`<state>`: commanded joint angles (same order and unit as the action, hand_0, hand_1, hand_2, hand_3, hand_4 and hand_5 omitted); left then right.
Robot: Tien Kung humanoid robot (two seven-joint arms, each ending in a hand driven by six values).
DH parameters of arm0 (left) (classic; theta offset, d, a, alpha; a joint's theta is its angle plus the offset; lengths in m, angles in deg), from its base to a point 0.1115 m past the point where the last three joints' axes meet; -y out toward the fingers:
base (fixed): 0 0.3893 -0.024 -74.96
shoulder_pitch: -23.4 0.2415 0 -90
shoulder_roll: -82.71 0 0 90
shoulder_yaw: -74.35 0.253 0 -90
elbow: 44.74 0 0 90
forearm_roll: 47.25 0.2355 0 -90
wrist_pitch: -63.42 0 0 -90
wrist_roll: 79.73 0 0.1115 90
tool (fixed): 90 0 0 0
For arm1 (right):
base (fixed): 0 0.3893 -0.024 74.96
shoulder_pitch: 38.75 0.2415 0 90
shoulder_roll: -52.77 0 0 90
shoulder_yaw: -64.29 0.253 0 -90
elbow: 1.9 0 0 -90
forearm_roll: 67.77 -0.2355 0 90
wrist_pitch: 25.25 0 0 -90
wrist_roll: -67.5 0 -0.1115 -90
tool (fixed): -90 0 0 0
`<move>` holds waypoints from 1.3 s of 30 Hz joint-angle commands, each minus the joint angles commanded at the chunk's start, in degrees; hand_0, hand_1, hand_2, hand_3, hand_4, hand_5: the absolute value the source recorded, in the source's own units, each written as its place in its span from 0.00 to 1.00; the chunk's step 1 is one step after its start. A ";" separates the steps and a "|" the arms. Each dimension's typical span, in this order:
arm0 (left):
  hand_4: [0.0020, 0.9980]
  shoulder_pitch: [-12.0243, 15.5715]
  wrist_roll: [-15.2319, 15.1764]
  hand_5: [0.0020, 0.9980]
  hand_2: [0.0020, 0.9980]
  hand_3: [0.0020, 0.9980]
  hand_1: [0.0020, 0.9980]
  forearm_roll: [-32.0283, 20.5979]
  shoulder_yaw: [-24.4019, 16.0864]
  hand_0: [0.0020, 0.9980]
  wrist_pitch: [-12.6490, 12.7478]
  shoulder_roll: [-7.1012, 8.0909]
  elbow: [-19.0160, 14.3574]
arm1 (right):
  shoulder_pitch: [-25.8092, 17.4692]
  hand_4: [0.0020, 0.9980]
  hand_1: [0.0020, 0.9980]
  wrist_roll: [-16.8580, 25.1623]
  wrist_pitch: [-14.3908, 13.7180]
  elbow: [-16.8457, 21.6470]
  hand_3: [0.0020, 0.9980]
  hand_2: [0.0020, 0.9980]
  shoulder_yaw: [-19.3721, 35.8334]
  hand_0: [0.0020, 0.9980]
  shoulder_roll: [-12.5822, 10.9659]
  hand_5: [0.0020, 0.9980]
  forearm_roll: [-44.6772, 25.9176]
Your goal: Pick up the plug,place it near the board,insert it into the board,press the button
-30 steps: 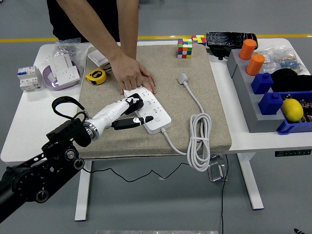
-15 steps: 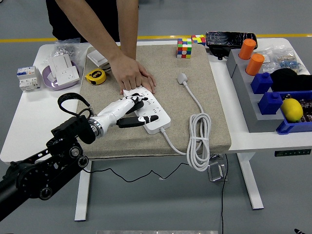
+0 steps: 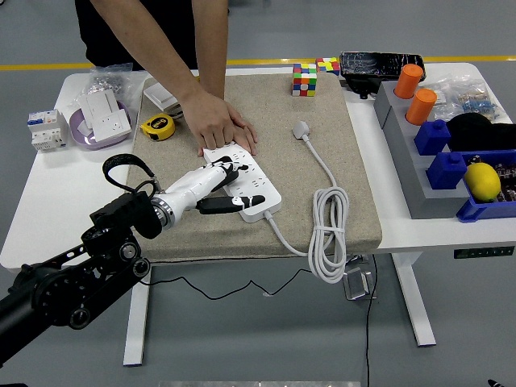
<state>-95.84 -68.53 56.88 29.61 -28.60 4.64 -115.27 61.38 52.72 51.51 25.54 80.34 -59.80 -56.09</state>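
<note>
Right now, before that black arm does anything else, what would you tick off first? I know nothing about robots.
1. Left hand over the power strip: ok, its fingers rest on the near end.
2. Strip held steady: ok, a person's hand presses flat on its far end.
3. Plug seated in a socket: no, the plug lies loose on the mat.
4. Button reached: cannot tell, the button is not visible.
5. Strip's own cord clear of the hand: ok, it lies coiled to the right on the mat.
6. Right arm: not in view.
</note>
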 joint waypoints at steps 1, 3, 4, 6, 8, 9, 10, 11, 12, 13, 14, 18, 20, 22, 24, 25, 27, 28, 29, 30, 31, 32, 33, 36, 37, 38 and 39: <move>1.00 0.00 -0.01 1.00 0.99 0.95 1.00 0.01 0.00 1.00 0.02 0.01 -0.01 | -0.01 1.00 0.79 0.00 0.00 0.00 0.78 0.77 0.01 0.87 0.00 0.81 0.00; 1.00 0.00 -0.02 1.00 0.99 0.95 1.00 0.05 0.03 1.00 0.03 0.03 -0.05 | -0.03 1.00 0.79 -0.01 0.01 0.00 0.78 0.77 -0.05 0.87 -0.03 0.81 -0.01; 1.00 0.01 -0.02 1.00 0.99 0.95 1.00 0.07 0.04 1.00 0.04 0.02 -0.05 | -0.04 1.00 0.79 -0.01 0.01 0.00 0.78 0.77 -0.06 0.87 -0.04 0.81 -0.02; 1.00 -0.03 0.00 1.00 0.99 0.95 1.00 0.14 0.13 1.00 0.00 0.00 0.01 | -0.07 1.00 0.79 -0.01 -0.01 -0.01 0.78 0.77 -0.09 0.87 -0.06 0.81 -0.05; 1.00 -0.09 0.00 1.00 0.99 0.95 1.00 0.16 0.29 1.00 -0.03 0.01 0.10 | -0.10 1.00 0.79 -0.02 0.00 0.00 0.78 0.77 -0.13 0.87 -0.07 0.81 -0.05; 1.00 -0.16 -0.01 1.00 0.99 0.95 1.00 0.18 0.48 1.00 0.00 0.02 0.14 | -0.11 1.00 0.79 -0.02 -0.01 0.01 0.78 0.77 -0.12 0.87 -0.08 0.81 -0.05; 1.00 -0.22 0.00 1.00 0.99 0.95 1.00 0.24 0.61 1.00 -0.01 0.02 0.18 | -0.11 1.00 0.79 -0.03 -0.01 0.01 0.78 0.77 -0.13 0.87 -0.08 0.81 -0.04; 1.00 -0.32 0.05 1.00 0.99 0.94 1.00 0.33 0.77 1.00 -0.05 0.01 0.22 | -0.10 1.00 0.79 -0.02 -0.02 0.01 0.78 0.77 -0.13 0.87 -0.08 0.81 -0.04; 1.00 -0.37 0.07 1.00 0.99 0.94 1.00 0.38 0.85 1.00 -0.07 0.01 0.24 | -0.09 1.00 0.79 -0.02 -0.02 0.01 0.78 0.77 -0.12 0.87 -0.08 0.81 -0.04; 1.00 -0.56 0.18 1.00 0.99 0.94 1.00 0.55 1.03 1.00 -0.15 -0.02 0.30 | -0.03 1.00 0.79 -0.02 -0.01 0.02 0.78 0.77 -0.13 0.87 -0.09 0.81 -0.04; 1.00 -0.71 0.29 1.00 0.99 0.94 1.00 0.68 1.16 1.00 -0.25 -0.07 0.36 | 0.02 1.00 0.79 -0.02 -0.02 0.02 0.78 0.77 -0.12 0.87 -0.09 0.81 -0.03; 1.00 -1.51 0.42 1.00 0.99 0.94 1.00 0.82 2.04 1.00 -0.51 -0.27 0.82 | 0.16 1.00 0.79 -0.02 -0.02 0.02 0.78 0.77 -0.10 0.87 -0.08 0.81 -0.06; 1.00 -1.93 0.35 1.00 0.99 0.94 1.00 0.86 2.44 1.00 -0.55 -0.44 1.22 | 0.22 1.00 0.79 -0.02 -0.02 0.02 0.78 0.77 -0.11 0.87 -0.10 0.81 -0.06; 1.00 -2.24 0.26 1.00 0.99 0.94 1.00 0.91 2.68 1.00 -0.51 -0.57 1.49 | 0.27 1.00 0.79 -0.02 -0.03 0.02 0.78 0.77 -0.08 0.87 -0.10 0.81 -0.05; 1.00 -2.40 0.22 1.00 0.99 0.94 1.00 0.95 2.85 1.00 -0.49 -0.62 1.53 | 0.28 1.00 0.79 -0.02 -0.03 0.02 0.78 0.77 -0.03 0.87 -0.07 0.81 -0.03; 1.00 -2.48 0.22 1.00 0.99 0.94 1.00 1.01 2.97 1.00 -0.50 -0.61 1.49 | 0.28 1.00 0.79 -0.03 -0.04 0.02 0.78 0.77 -0.04 0.87 -0.07 0.81 -0.03; 1.00 -2.52 0.22 1.00 0.99 0.94 1.00 1.04 3.13 1.00 -0.50 -0.58 1.43 | 0.27 1.00 0.79 -0.02 -0.04 0.00 0.78 0.77 -0.03 0.87 -0.04 0.81 -0.05; 1.00 -2.49 0.23 1.00 0.99 0.94 1.00 1.05 3.20 1.00 -0.49 -0.59 1.41 | 0.24 1.00 0.79 -0.02 -0.03 0.01 0.78 0.77 0.02 0.87 -0.02 0.81 -0.03; 1.00 -2.45 0.24 1.00 0.99 0.94 1.00 1.07 3.25 1.00 -0.50 -0.58 1.39 | 0.23 1.00 0.79 -0.03 -0.03 0.01 0.78 0.77 0.04 0.87 0.01 0.81 -0.01; 1.00 -2.40 0.27 1.00 0.99 0.94 1.00 1.08 3.30 1.00 -0.50 -0.56 1.36 | 0.22 1.00 0.79 -0.04 -0.03 0.00 0.78 0.77 0.06 0.87 0.03 0.81 -0.01; 1.00 -2.37 0.29 1.00 0.99 0.94 1.00 1.08 3.36 1.00 -0.50 -0.52 1.31 | 0.22 1.00 0.79 -0.04 -0.04 -0.01 0.78 0.77 0.09 0.87 0.05 0.81 -0.01; 1.00 -2.32 0.31 1.00 0.99 0.94 1.00 1.07 3.49 1.00 -0.53 -0.44 1.20 | 0.21 1.00 0.79 -0.04 -0.04 -0.01 0.78 0.77 0.14 0.87 0.06 0.81 -0.02; 1.00 -2.30 0.33 1.00 0.99 0.94 1.00 1.05 3.60 1.00 -0.54 -0.36 1.10 | 0.22 1.00 0.79 -0.04 -0.04 -0.02 0.78 0.77 0.16 0.87 0.06 0.81 -0.01; 1.00 -2.38 0.33 1.00 0.99 0.94 1.00 1.02 3.76 1.00 -0.53 -0.28 1.00 | 0.26 1.00 0.79 -0.04 -0.06 -0.02 0.78 0.77 0.19 0.87 0.06 0.81 -0.02; 1.00 -2.41 0.33 1.00 0.99 0.94 1.00 1.03 3.74 1.00 -0.53 -0.28 1.02 | 0.29 1.00 0.79 -0.05 -0.07 -0.02 0.78 0.77 0.19 0.87 0.06 0.81 -0.01; 1.00 -2.45 0.33 1.00 0.99 0.94 1.00 1.08 3.70 1.00 -0.53 -0.29 1.03 | 0.32 1.00 0.79 -0.05 -0.06 0.00 0.78 0.77 0.19 0.87 0.06 0.81 0.00; 1.00 -2.50 0.33 1.00 0.99 0.94 1.00 1.08 3.69 1.00 -0.53 -0.28 1.02 | 0.36 1.00 0.79 -0.05 -0.08 -0.02 0.78 0.77 0.22 0.87 0.08 0.81 -0.01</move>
<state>-98.34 -68.20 57.96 33.30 -29.13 4.36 -114.25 61.74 52.67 51.43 25.52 80.56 -59.72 -56.09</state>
